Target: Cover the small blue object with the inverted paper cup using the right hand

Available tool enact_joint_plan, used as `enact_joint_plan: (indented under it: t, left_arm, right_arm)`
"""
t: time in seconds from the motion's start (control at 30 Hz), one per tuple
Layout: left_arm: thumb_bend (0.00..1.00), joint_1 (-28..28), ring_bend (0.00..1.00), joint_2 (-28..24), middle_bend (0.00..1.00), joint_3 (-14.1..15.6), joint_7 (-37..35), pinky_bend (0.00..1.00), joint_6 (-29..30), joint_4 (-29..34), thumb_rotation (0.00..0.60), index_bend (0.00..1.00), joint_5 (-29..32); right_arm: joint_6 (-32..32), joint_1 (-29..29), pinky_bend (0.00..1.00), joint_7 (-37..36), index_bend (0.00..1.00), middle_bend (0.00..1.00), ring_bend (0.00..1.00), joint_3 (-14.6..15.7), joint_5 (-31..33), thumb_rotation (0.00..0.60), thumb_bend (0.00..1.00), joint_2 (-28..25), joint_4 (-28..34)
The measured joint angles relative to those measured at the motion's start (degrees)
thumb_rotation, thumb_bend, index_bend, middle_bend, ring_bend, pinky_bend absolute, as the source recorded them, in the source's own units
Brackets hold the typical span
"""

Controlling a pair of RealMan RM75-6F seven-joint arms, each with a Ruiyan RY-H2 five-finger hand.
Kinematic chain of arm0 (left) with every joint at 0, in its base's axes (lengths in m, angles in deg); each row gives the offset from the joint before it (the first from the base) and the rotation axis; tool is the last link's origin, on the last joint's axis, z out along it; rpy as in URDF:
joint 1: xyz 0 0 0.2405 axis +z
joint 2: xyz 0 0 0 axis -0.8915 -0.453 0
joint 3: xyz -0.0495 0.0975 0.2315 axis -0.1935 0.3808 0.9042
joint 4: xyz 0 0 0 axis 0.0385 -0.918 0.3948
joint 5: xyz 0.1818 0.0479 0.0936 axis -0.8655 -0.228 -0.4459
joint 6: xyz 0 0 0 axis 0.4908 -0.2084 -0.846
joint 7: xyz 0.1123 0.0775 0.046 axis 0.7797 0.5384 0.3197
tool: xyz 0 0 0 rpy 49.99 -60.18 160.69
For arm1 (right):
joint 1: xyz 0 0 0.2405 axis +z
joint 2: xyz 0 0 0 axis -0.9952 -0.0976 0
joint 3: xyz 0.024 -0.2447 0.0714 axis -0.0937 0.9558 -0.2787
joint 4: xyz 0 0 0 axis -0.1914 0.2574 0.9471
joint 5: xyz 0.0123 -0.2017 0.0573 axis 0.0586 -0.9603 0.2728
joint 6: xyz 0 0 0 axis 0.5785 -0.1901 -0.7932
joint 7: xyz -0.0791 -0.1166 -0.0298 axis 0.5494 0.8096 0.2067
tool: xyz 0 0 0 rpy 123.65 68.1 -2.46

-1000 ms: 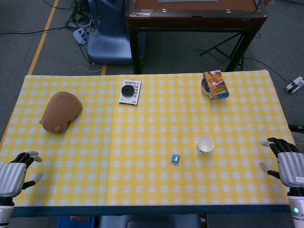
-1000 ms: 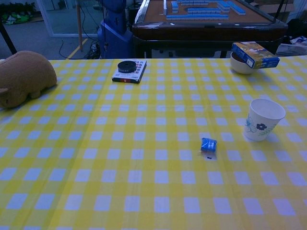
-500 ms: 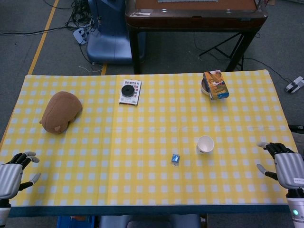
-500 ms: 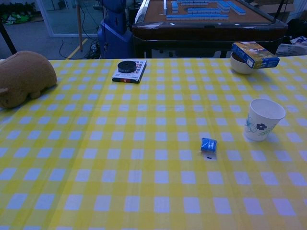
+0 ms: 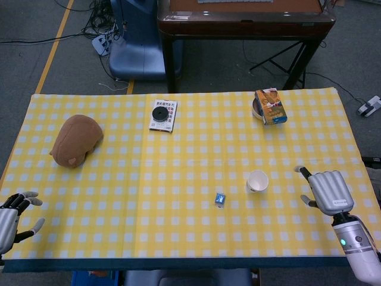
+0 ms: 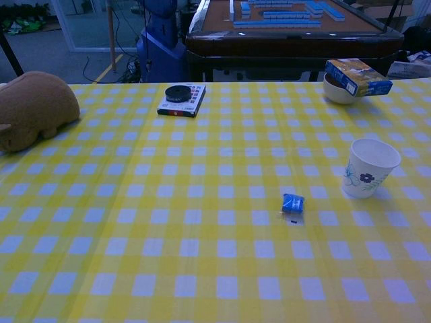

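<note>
The right robot hand [image 5: 328, 192] hangs over the right side of the table [image 5: 178, 238], back of the hand up, fingers spread and holding nothing; only the head view shows it. Nearest to it, on its left and apart from it, the paper cup [image 5: 257, 180] stands upright, mouth up, with a flower print on its wall [image 6: 367, 167]. Further left of the cup and a little nearer the robot lies the small blue object [image 5: 220, 198], flat on the yellow checked cloth and well clear of the cup [image 6: 292, 202].

Away from the right robot hand, toward the far edge of the table, a printed box [image 5: 271, 106] rests tilted on a pale bowl [image 6: 335, 89]. Further left along that far side, a booklet [image 5: 163, 115] lies flat with a black disc [image 6: 176, 92] on top of it. Beyond that, near the left side of the table, sits a brown plush toy [image 5: 75, 139].

The left robot hand [image 5: 11, 217] is at the near left corner, at the table's edge, fingers apart and empty, well apart from everything on the cloth.
</note>
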Motion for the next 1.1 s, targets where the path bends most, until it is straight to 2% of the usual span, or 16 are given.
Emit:
enact_joint_plan:
  t: [0.17,0.4,0.6,1.1]
  left_arm:
    - [0.26,0.34,0.29,-0.7,0.32,-0.1,-1.06,0.59,0.32,0.17,0.6,0.51,0.15]
    - [0.26,0.5,0.29,-1.1,0.32,-0.28,-1.61,0.59,0.25,0.15,0.6,0.51,0.51]
    - [0.26,0.61,0.29,-1.12,0.32,-0.38,-1.5,0.59,0.14,-0.01,0.6,0.51,0.78]
    - [0.26,0.76,0.29,-1.09,0.32,-0.51,-0.97,0.59,0.05,0.21,0.6,0.51,0.84]
  right_arm:
    - [-3.19,4.08,1.0,11.18,0.19,1.0,0.97,-1.25,7.92,0.6,0.0,1.33,3.43]
    - [-6.73,10.4,1.0,19.32,0.17,1.0,0.97,-2.16,17.87,0.6,0.0,5.39,5.54]
    - [-8.48,13.57,1.0,20.77,0.17,1.0,0.97,-1.5,21.76,0.6,0.0,8.8,4.01]
    - [-9.92,18.94,1.0,22.62,0.17,1.0,0.97,0.6,27.58,0.6,0.0,13.52,-0.01]
